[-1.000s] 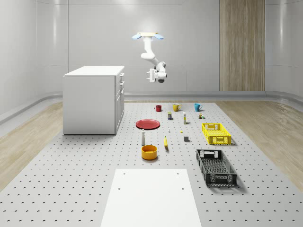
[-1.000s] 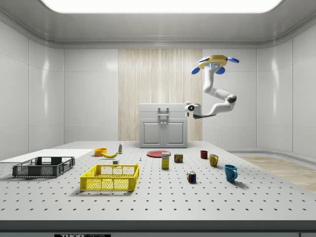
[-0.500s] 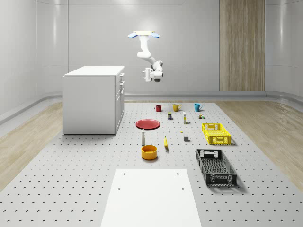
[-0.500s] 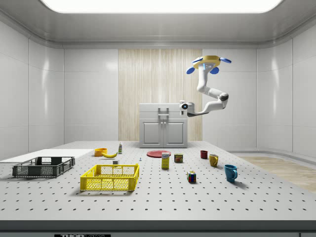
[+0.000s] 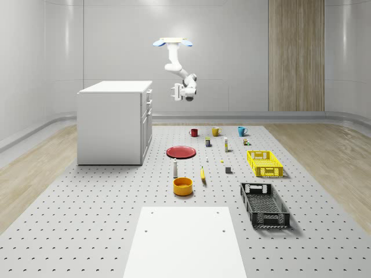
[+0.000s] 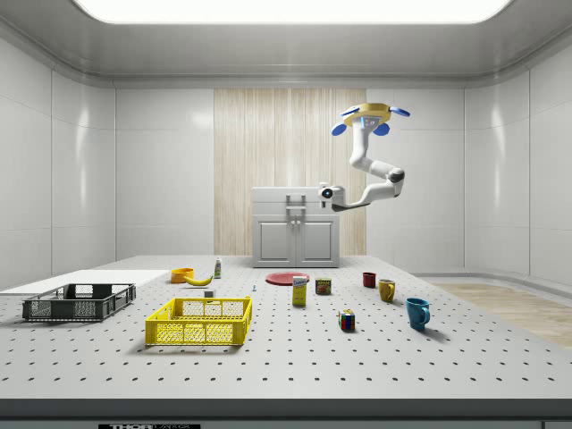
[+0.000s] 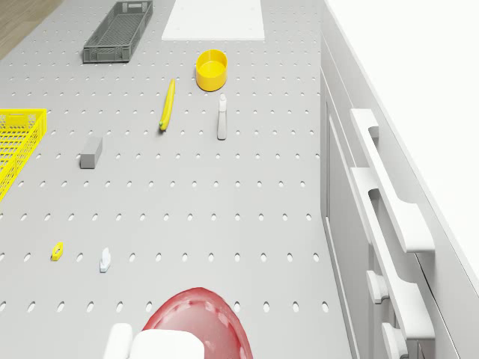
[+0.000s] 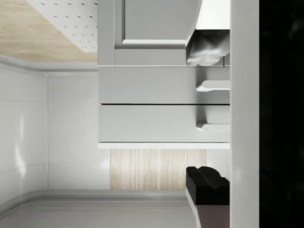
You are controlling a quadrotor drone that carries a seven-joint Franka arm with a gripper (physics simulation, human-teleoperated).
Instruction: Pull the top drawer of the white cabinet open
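Drone hovers in the air beside white cabinet, on its drawer side. Pincer at top drawer height, near it, apart; pincer width cannot tell. Top drawer closed, cabinet on worktop.

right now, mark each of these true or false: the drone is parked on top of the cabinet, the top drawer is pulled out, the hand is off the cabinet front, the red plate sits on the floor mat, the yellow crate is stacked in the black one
1. The drone is parked on the white cabinet: false. It hovers in the air beside the cabinet front.
2. The top drawer is pulled out: false. It sits flush with the front.
3. The hand is off the cabinet front: true.
4. The red plate lies on the perforated mat: true.
5. The yellow crate is stacked in the black crate: false. They lie apart.
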